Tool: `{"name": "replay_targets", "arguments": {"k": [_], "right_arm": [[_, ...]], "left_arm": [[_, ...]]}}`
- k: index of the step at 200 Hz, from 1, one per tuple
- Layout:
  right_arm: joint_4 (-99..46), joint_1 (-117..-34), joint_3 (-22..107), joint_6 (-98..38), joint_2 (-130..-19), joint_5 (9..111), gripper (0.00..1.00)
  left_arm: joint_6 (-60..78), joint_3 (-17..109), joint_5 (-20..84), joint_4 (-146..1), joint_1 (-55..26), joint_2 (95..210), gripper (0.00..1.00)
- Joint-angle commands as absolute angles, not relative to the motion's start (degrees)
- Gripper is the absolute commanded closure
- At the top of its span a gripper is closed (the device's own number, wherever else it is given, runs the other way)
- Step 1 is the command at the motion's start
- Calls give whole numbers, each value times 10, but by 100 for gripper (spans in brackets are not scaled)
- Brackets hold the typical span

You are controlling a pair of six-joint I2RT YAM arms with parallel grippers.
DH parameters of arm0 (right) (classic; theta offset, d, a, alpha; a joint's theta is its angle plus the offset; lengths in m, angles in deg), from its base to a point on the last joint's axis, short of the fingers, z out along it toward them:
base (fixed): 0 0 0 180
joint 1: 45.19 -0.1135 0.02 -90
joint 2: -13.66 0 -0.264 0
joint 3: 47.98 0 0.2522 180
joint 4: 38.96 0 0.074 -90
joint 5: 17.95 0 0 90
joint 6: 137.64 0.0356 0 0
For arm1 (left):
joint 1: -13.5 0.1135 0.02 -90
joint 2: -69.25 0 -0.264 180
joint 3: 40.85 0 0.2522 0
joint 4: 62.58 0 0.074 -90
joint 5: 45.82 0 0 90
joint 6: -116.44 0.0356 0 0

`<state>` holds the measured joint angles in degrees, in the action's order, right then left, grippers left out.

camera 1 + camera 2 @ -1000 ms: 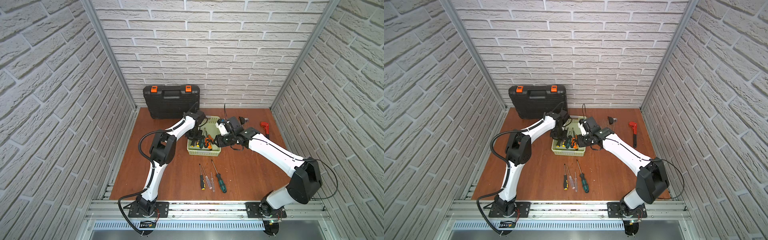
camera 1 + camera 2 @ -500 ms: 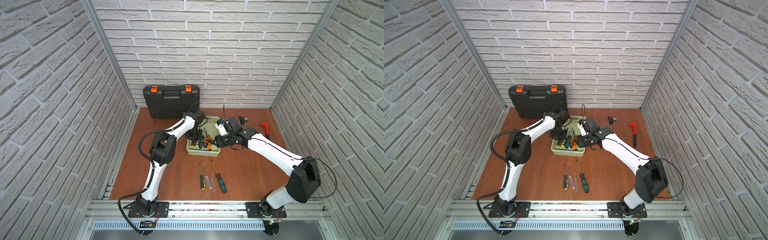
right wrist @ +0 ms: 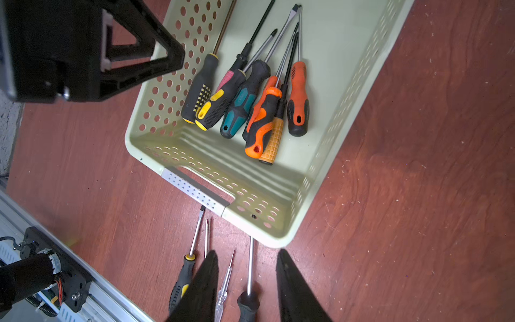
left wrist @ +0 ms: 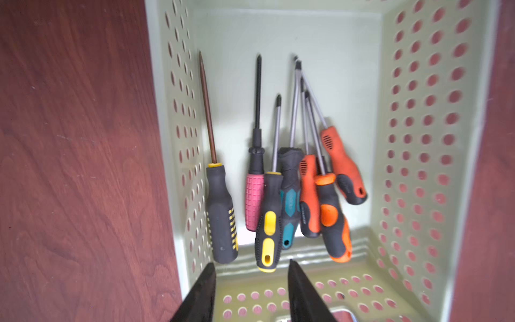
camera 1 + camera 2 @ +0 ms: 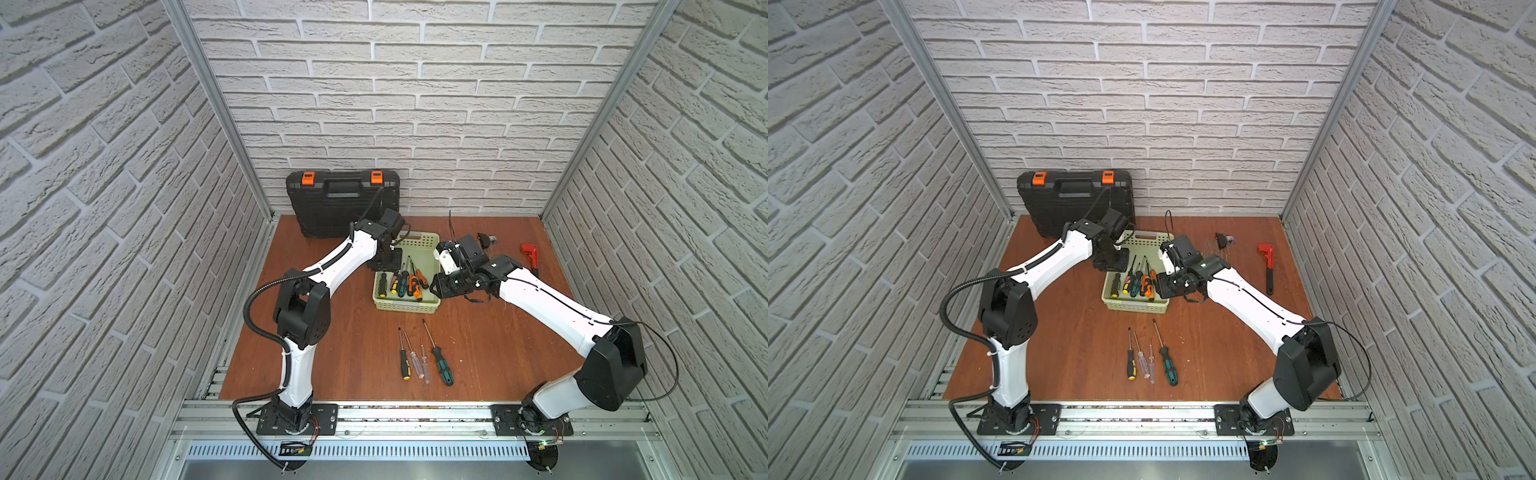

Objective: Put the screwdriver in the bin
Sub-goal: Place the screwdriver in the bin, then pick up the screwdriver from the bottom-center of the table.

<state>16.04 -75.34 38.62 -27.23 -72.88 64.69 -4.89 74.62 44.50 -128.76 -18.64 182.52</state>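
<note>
Nearest the rail, four loose screwdrivers (image 5: 422,357) lie side by side on the table (image 5: 332,353), just apart from the bin (image 5: 405,306), so the job is not done. The right gripper (image 3: 246,252) hangs above them beside the bin's corner, fingers narrowly parted and empty. With the shafts packed so close, a descent may pinch two at once or roll one away. Farther back the left gripper (image 4: 250,263), likewise parted and empty, hovers at the bin's edge over the binned screwdrivers (image 4: 289,181). It could catch the rim and drag the bin.
</note>
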Motion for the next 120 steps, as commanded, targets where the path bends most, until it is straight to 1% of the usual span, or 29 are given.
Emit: {"name": "replay_targets", "arguments": {"k": [1,44,64,81,120], "right_arm": [[174,-754,370,-266,-704,657,63],[201,-767,314,-258,-672,679,62],[218,-782,285,-250,-651,697,54],[230,-805,259,-243,-634,706,53],[220,-864,192,-185,-603,710,52]], "left_arm": [[-55,703,437,-1247,-182,1777,56],[-68,573,460,-1178,-183,1649,55],[-89,496,493,-1145,-182,1578,54],[-116,428,520,-1121,-182,1520,51],[-160,341,545,-1127,-183,1463,50]]}}
